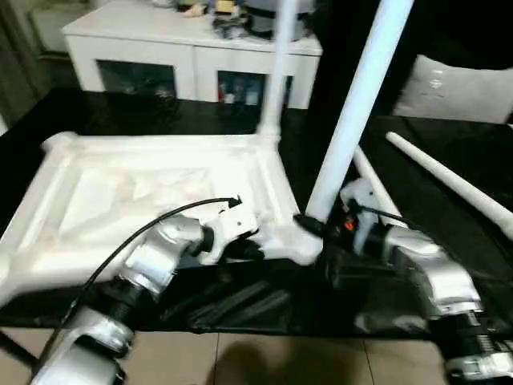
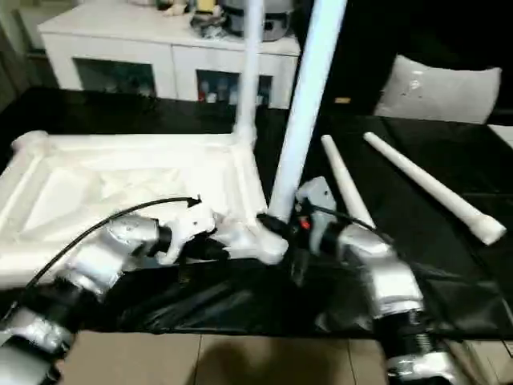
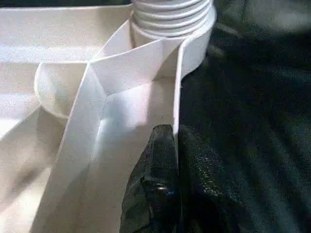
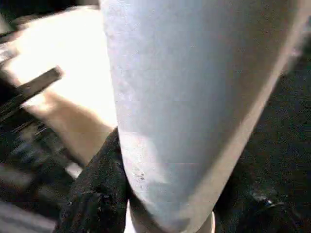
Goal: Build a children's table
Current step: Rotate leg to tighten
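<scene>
The children's table's white top (image 1: 144,188) lies upside down on a black cloth, ribs facing up. One white leg (image 1: 276,72) stands in its far right corner socket. A second leg (image 1: 353,120) rises, leaning a little, from the near right corner socket (image 1: 298,245). My right gripper (image 1: 317,224) is shut on this leg just above its base, with black fingers (image 4: 95,189) on both sides of it. My left gripper (image 1: 244,245) is shut on the top's near rim (image 3: 177,111) beside that corner, one finger (image 3: 155,179) inside the wall and one outside.
Two loose white legs (image 1: 453,180) (image 2: 345,184) lie on the black cloth to the right. A white cabinet with glass doors (image 1: 192,56) stands behind, and a pale grey cushion (image 1: 457,88) sits at the back right. The cloth's front edge (image 1: 264,329) meets tiled floor.
</scene>
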Motion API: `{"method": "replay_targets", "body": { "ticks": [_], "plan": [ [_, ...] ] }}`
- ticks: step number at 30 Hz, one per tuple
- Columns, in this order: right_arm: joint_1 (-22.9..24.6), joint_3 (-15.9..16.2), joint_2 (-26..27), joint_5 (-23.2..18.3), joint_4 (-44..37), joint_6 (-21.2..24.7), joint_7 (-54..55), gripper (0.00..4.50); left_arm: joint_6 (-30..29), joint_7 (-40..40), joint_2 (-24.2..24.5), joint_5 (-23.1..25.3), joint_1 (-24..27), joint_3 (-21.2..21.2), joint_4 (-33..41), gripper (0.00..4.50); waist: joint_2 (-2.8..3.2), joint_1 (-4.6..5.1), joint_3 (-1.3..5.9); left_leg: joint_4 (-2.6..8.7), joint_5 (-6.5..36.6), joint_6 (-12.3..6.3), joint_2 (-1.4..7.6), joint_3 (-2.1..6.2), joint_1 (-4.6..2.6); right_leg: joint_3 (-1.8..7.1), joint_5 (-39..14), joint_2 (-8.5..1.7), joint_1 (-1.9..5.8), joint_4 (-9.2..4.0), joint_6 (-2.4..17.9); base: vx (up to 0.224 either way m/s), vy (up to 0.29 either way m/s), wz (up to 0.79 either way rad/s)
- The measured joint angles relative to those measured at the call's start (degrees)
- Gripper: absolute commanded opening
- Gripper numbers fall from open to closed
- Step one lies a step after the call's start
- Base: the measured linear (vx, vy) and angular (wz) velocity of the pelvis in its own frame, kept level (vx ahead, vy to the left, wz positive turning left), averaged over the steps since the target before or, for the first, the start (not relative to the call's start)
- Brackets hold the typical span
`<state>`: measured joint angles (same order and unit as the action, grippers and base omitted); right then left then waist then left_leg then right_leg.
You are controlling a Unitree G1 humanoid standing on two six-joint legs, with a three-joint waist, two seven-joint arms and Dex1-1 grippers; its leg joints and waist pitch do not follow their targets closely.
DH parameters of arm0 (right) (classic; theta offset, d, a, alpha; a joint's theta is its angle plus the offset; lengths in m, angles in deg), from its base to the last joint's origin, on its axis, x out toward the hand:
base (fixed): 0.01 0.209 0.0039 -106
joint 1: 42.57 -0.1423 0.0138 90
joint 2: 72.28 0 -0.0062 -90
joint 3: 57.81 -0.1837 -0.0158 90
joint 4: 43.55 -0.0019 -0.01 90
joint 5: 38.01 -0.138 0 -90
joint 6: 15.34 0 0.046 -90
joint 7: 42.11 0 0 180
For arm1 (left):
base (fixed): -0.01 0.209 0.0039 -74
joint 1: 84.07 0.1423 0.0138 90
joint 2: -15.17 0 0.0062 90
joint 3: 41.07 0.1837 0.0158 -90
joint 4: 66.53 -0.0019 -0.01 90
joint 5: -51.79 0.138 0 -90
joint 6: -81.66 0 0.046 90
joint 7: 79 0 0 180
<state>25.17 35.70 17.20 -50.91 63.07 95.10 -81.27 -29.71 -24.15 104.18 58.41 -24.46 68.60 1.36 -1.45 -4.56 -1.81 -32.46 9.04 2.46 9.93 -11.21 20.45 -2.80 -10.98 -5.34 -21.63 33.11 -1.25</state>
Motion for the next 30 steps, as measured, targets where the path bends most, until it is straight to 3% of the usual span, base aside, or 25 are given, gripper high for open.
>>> {"method": "replay_targets", "body": {
  "ticks": [6, 13, 15, 16, 19, 20, 21, 22, 23, 24, 25, 26, 27, 28, 30],
  "plan": [
    [-7.23, -3.77, 7.44, 2.09, 8.02, 1.87, 16.24, 1.88, -9.69, -12.07, -8.07, 2.71, 1.02, -0.97, 3.41, 0.00, 0.59, 2.78, -0.53, 0.13, 0.00, 0.00, 0.00, 1.54, 0.43, -1.80, -0.28, -0.05, 0.40, -2.05, 0.04, 0.000, 0.000, 0.00],
    [-9.31, -3.07, 9.59, 3.83, 9.55, 2.11, 20.19, 1.88, -10.73, -14.08, -7.30, 4.39, 1.45, -0.03, 5.44, 0.00, 0.96, 3.16, -1.03, 0.69, 0.24, 0.36, 0.06, 2.35, 0.26, -3.23, -0.29, -0.18, 0.76, -3.13, 0.04, 0.000, 0.000, 0.00],
    [-9.76, -3.10, 9.83, 4.04, 9.98, 2.05, 20.45, 2.44, -10.81, -14.50, -7.01, 4.40, 1.45, 0.06, 5.64, 0.00, 0.97, 3.06, -1.16, 0.85, 0.35, 0.53, 0.06, 2.38, 0.16, -3.29, -0.29, -0.17, 0.69, -3.08, 0.06, 0.000, 0.000, 0.00],
    [-10.06, -3.10, 9.88, 4.01, 10.58, 1.91, 20.43, 2.44, -10.90, -14.71, -6.94, 4.42, 1.45, 0.08, 5.63, 0.00, 0.96, 3.05, -1.22, 0.89, 0.55, 0.83, 0.06, 2.38, 0.01, -3.34, -0.30, -0.18, 0.75, -3.09, 0.06, 0.000, 0.000, 0.00],
    [-9.98, -3.08, 10.06, 4.02, 13.37, 1.60, 20.67, 2.75, -10.61, -15.10, -6.89, 4.37, 1.44, -0.03, 6.13, 0.00, 1.35, 2.63, -1.76, 1.06, 0.79, 1.16, 0.20, 2.65, 0.03, -4.56, -0.41, -0.63, 0.94, -3.14, 0.12, 0.000, 0.000, 0.00],
    [-9.97, -3.12, 10.06, 3.96, 13.40, 1.58, 20.65, 2.75, -10.41, -15.06, -6.74, 4.35, 1.33, -0.08, 6.19, 0.00, 1.39, 2.27, -1.96, 1.62, 0.78, 1.17, 0.21, 2.13, 0.23, -4.12, -1.28, -0.68, 0.98, -2.08, 0.70, -0.042, -0.055, 0.15],
    [-9.87, -3.14, 9.99, 3.95, 13.34, 1.57, 20.63, 2.90, -10.17, -15.05, -6.75, 4.36, 1.27, 0.00, 6.12, 0.00, 1.14, 1.55, -2.04, 2.27, 0.78, 1.17, 0.21, 1.28, 0.02, -3.51, -2.93, -0.83, 0.51, -0.19, 1.07, -0.042, -0.055, 0.15],
    [-9.83, -3.22, 9.70, 3.92, 13.25, 1.53, 20.50, 3.03, -9.65, -15.07, -6.73, 4.37, 1.16, 0.31, 5.98, 0.00, 0.05, 1.07, -2.04, 2.76, 0.80, 1.20, 0.10, -0.14, -0.85, -2.00, -4.28, -0.89, -0.55, 1.15, 1.21, 0.023, -0.107, 0.23],
    [-9.60, -3.29, 9.26, 3.90, 13.20, 1.45, 20.09, 3.11, -8.76, -15.08, -6.37, 4.38, 1.13, 0.36, 5.58, 0.00, -0.80, 0.39, -2.27, 1.20, 2.23, 1.53, -0.14, -0.52, -1.11, -1.18, -3.95, -0.89, -1.39, 1.50, 0.71, 0.051, -0.103, 0.05],
    [-9.49, -3.30, 8.87, 3.82, 13.15, 1.42, 19.70, 3.14, -8.09, -15.09, -6.31, 4.35, 1.17, 0.36, 5.45, 0.00, -0.48, -0.54, -2.36, -0.57, 3.92, 0.80, 0.07, 0.47, -1.14, -1.39, -3.91, -0.92, -1.32, 1.57, 0.65, 0.051, -0.103, 0.05],
    [-9.21, -3.06, 8.97, 3.84, 13.42, 1.64, 19.45, 3.22, -7.68, -14.97, -5.91, 4.25, 1.06, 0.31, 5.44, 0.00, -0.04, -0.95, -2.33, -1.06, 4.17, 0.34, -0.06, 2.17, -1.30, -2.24, -3.89, -0.95, -1.23, 1.51, 0.63, 0.092, -0.020, -0.37],
    [-8.47, -3.12, 8.89, 3.83, 13.63, 1.68, 19.19, 3.33, -7.42, -14.86, -5.82, 4.16, 0.64, 0.32, 5.41, 0.00, 0.83, -1.11, -2.11, -0.38, 2.41, 1.89, 0.04, 2.96, -0.93, -2.98, -3.56, -0.76, -1.37, 1.31, 0.82, 0.098, 0.024, -0.24],
    [-7.42, -3.37, 8.47, 3.76, 13.06, 0.91, 18.43, 3.55, -6.91, -14.50, -5.80, 3.70, 0.43, 0.32, 5.42, 0.00, 0.72, -1.03, -2.13, -0.20, 0.80, 2.06, 0.15, 2.84, -0.57, -2.73, -1.75, -0.46, -1.52, 0.90, 1.46, 0.098, 0.024, -0.24],
    [-6.76, -3.36, 7.67, 3.49, 12.46, 0.36, 16.81, 3.61, -6.22, -14.27, -5.62, 3.21, 0.39, 0.37, 5.25, 0.00, 0.40, -1.00, -2.04, -0.26, 0.85, 1.99, -0.01, 2.79, -0.58, -2.39, -0.30, -0.39, -1.55, 0.44, 2.16, 0.000, 0.000, 0.00],
    [-5.48, -3.16, 6.35, 2.91, 11.15, -0.36, 13.49, 3.61, -4.73, -13.66, -4.66, 2.89, 0.18, 0.39, 4.81, 0.00, 0.31, -0.67, -2.04, -0.21, 0.88, 1.96, -0.05, 2.62, -0.48, -1.74, 1.36, -0.06, -1.51, -0.29, 2.83, 0.000, 0.000, 0.00]
  ]
}}
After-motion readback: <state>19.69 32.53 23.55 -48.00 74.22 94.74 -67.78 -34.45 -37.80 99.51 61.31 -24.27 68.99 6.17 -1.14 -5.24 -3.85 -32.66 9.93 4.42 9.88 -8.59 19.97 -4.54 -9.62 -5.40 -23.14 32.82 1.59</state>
